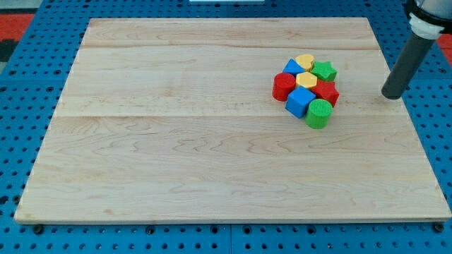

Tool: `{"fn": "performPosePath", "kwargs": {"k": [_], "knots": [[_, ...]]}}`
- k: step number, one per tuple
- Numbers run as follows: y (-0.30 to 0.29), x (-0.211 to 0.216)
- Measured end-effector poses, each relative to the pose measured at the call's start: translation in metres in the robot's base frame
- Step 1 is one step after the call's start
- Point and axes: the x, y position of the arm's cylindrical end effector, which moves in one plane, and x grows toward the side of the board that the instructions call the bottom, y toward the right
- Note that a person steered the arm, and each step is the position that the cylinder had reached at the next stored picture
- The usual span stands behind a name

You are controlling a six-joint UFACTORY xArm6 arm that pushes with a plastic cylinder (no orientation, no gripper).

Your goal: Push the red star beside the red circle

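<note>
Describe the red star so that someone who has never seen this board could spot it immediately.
On the wooden board, look at the tight cluster of blocks toward the view's right. The red star sits on that cluster's right edge, below the green star and just above the green cylinder. Only it is both red and pointed; the red circle is round.

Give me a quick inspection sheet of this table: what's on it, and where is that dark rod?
Surface: pale wooden board, blocks only at its upper right.
Job's things: red star and red circle sit in one tight cluster, separated by other blocks.
Clutter: blue cube, green cylinder, green star, two yellow blocks and another blue block, packed together.
Grippers: none; my tip stands apart, to the view's right of the cluster.
Cables: nothing seen.
Surroundings: blue pegboard around the board.
</note>
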Motion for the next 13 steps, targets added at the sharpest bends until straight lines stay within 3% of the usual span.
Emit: {"fn": "performPosePath", "kwargs": {"k": [9, 13], "knots": [[-0.049, 0.000], [-0.123, 0.000]]}}
